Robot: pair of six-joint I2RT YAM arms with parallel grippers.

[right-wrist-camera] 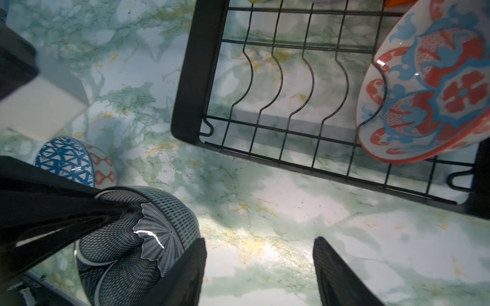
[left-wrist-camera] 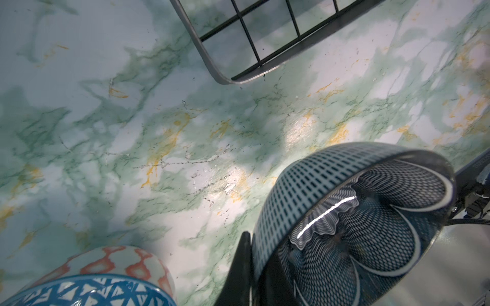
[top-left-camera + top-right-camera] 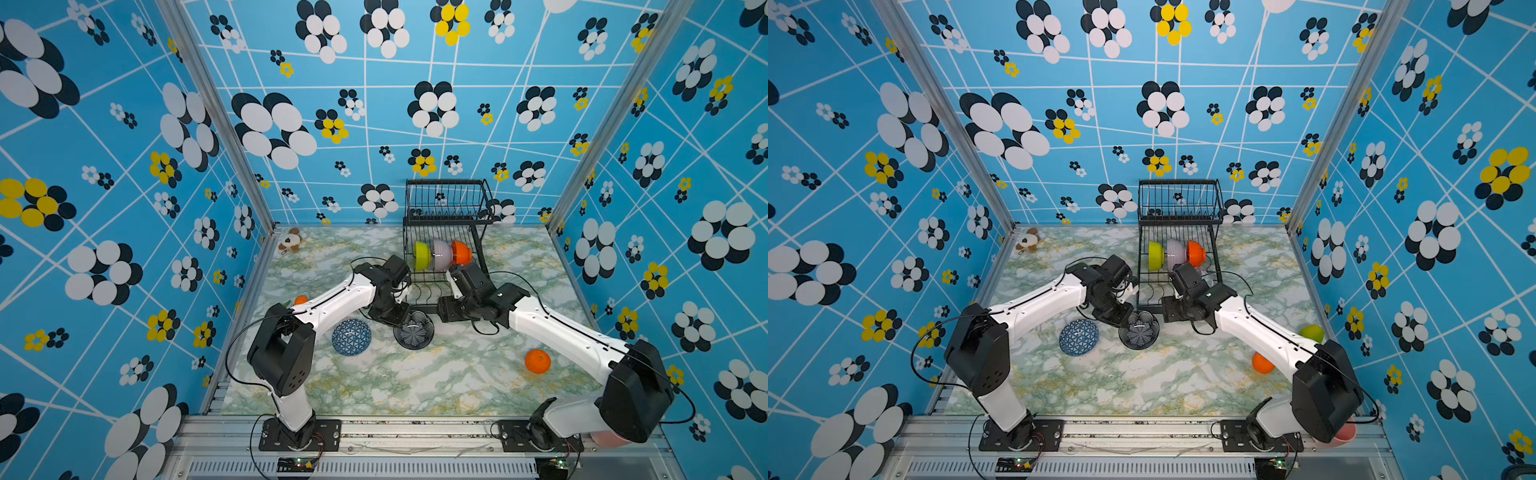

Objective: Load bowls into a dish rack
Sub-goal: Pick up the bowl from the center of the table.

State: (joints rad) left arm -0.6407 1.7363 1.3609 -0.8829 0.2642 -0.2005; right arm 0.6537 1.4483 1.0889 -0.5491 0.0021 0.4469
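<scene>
The black bowl with the white flower (image 3: 413, 332) was gripped by its rim in the left gripper (image 1: 115, 212), whose fingers were clamped tight on the bowl's wall. The bowl was held tilted just in front of the dish rack (image 3: 448, 195), over the marble-patterned table (image 3: 415, 386). Whether its base touched the surface could not be told.

The right gripper (image 1: 259, 267) was seen spread well apart and empty, with nothing but tabletop between its fingers. One finger (image 1: 189, 270) was placed just beside the black bowl's outer wall.

In the rack's lower tray, three plain bowls were stood on edge in a row: a lime-green bowl (image 3: 421, 255), a pale lilac bowl (image 3: 442, 252) and an orange bowl (image 3: 462, 252). The red-and-blue floral bowl (image 1: 429, 87) was leaned on edge among the slotted wires of the same tray.

The blue geometric bowl (image 3: 351, 336) was seen on the table near the black one, on the left arm's side. An orange fruit (image 3: 537, 361) was spotted well apart, by the right arm.
</scene>
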